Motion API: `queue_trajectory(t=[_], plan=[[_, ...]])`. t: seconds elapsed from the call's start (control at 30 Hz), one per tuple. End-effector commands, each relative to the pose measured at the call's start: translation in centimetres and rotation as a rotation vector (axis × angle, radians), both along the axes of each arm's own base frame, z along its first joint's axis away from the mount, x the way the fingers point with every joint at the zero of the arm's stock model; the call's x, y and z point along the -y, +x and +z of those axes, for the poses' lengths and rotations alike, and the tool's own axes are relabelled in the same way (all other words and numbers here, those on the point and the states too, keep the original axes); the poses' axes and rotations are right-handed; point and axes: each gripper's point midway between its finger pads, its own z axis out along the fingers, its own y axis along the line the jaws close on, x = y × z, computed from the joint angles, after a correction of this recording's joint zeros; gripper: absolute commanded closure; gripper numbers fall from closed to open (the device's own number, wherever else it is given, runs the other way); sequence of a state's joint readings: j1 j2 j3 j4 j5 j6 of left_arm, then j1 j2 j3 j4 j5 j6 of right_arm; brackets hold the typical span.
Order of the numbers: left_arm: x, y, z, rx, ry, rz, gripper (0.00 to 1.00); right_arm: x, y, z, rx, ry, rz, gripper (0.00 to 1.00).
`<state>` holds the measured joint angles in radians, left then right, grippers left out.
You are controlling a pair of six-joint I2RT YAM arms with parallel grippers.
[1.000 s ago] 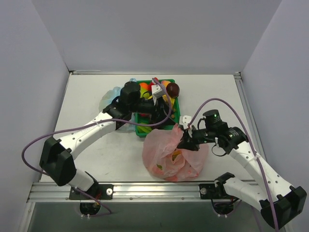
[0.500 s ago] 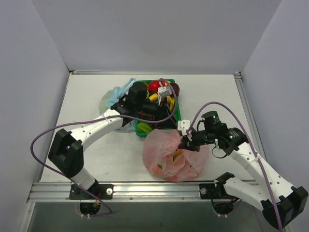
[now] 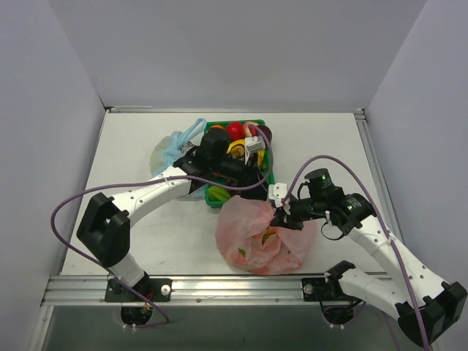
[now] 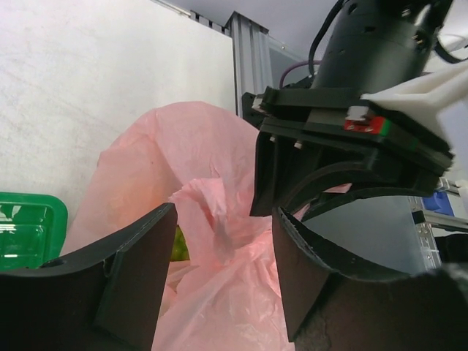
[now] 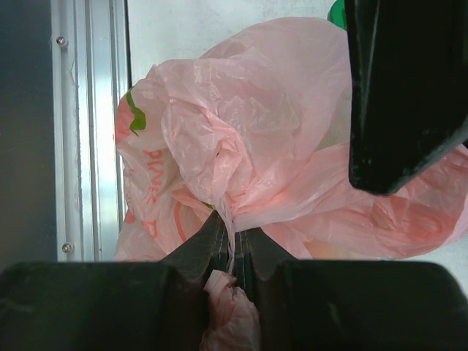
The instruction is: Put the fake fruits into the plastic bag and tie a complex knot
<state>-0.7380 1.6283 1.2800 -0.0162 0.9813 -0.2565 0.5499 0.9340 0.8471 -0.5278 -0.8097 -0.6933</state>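
— Where the table (image 3: 329,146) meets its edges, how much room is left?

— There is bare surface on the far right and down the left side. Grey walls close three sides, and a metal rail (image 3: 219,287) runs along the near edge. The plastic bag (image 3: 259,245) lies just beyond that rail, right of centre. It bulges, with yellow and green fake fruits (image 3: 268,235) showing through the film.

— What crowds it?

— The green tray (image 3: 219,123) sits just behind the bag; whether they touch I cannot tell. A red apple (image 3: 234,130) and other fruit lie in it. A light-blue bag (image 3: 170,150) slumps against the tray's left side.

— And the arms?

— The right arm bends inward from its base, elbow out to the right. The right gripper (image 5: 232,245) has its jaws pressed together on a gathered bunch of the bag's top, and a twisted tail of pink film pokes out on the wrist side. The left arm stretches diagonally across the tray and covers much of it. The left gripper (image 4: 223,278) hangs over the tray's right side and points toward the bag. Its jaws are spread with the bag's pink film between them, near the right one.
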Motion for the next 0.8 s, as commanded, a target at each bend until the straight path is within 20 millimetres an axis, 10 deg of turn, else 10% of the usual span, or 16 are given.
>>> queue_trajectory(t=[0.0, 0.2, 0.47, 0.77], plan=[[0.7, 0.4, 0.2, 0.041, 0.005, -0.005, 0.35, -0.2, 0.0, 1.7, 0.051, 0.014, 0.025, 1.00], [-0.1, 0.4, 3.2, 0.133, -0.112, -0.007, 1.00, 0.0, -0.2, 1.0, 0.013, 0.004, -0.002, 1.00], [-4.4, -2.3, 7.5, 0.380, -0.217, 0.039, 1.00, -0.1, 1.3, 0.7, -0.166, 0.079, -0.184, 1.00], [-4.3, -7.5, 4.8, 0.622, -0.166, -0.103, 1.00, -1.1, 2.7, 1.3, -0.361, 0.137, -0.314, 1.00]])
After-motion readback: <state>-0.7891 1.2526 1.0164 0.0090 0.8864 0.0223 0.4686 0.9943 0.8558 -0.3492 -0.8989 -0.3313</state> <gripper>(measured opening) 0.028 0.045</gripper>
